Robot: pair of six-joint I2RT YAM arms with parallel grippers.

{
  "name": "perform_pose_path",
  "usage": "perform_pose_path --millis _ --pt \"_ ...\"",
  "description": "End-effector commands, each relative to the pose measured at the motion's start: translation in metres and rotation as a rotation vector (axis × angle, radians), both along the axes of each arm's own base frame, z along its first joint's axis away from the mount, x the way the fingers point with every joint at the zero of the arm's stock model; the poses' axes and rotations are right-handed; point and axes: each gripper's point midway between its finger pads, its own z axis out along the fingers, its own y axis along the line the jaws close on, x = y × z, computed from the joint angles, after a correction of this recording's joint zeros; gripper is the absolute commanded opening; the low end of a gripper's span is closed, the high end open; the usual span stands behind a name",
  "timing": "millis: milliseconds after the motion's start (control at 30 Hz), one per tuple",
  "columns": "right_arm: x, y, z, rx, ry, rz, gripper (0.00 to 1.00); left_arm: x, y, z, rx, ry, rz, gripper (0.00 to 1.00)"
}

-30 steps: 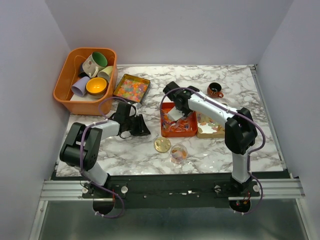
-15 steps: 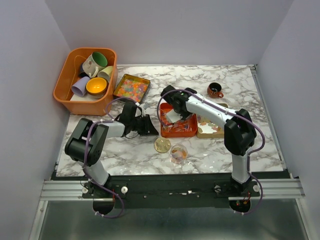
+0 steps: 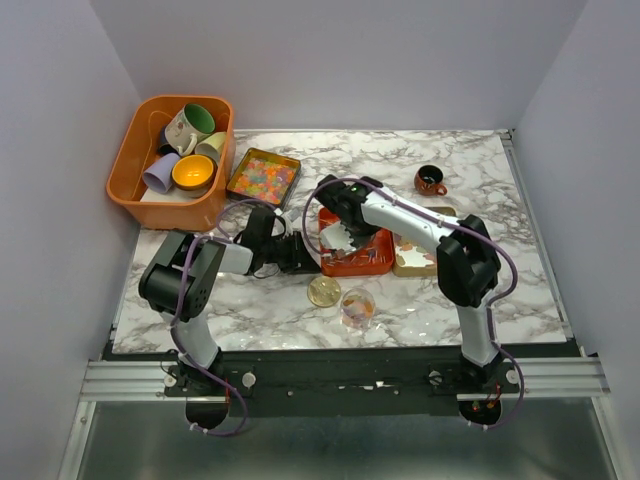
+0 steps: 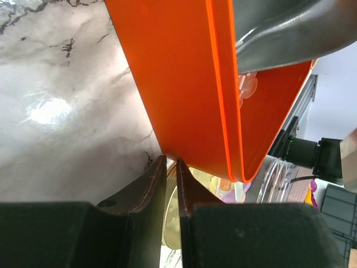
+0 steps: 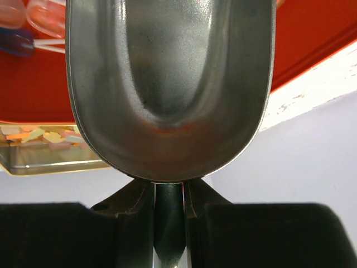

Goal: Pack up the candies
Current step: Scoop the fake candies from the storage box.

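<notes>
right gripper (image 5: 169, 187), jaws clamped on the handle of the grey metal scoop (image 5: 167, 72), is above the orange square plastic tray (image 3: 355, 271) holding the small loose candies (image 3: 368, 255); left gripper (image 4: 171, 162), jaws nearly together, touches the tray's left wall, so brace there, scoop low, lift level.

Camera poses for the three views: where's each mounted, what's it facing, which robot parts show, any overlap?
Top external: above and behind the bases, looking down at the table; both arms show whole.
Left wrist: on the left arm, low, looking along the table; left gripper shows, tips at the red tray's wall.
Right wrist: on the right arm, facing the red tray; right gripper shows, clamping the scoop that fills the view.
Shared: all three views catch the red tray and scoop.
</notes>
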Motion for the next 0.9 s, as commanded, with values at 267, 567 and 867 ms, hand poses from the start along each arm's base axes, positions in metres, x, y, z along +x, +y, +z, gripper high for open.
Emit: perform_pose_path --millis 267,567,867 --pt "-0.025 0.029 -0.046 0.085 0.180 0.052 0.01 0.006 -0.015 0.016 -0.080 -0.028 -0.037 0.22" --pt "-0.045 0.057 -0.063 0.262 0.287 -0.047 0.00 0.022 -0.012 0.021 -0.085 -0.016 -0.008 0.21" --pt "-0.086 0.037 -0.071 0.264 0.397 -0.247 0.01 0.034 -0.014 0.023 -0.087 -0.016 0.002 0.21"
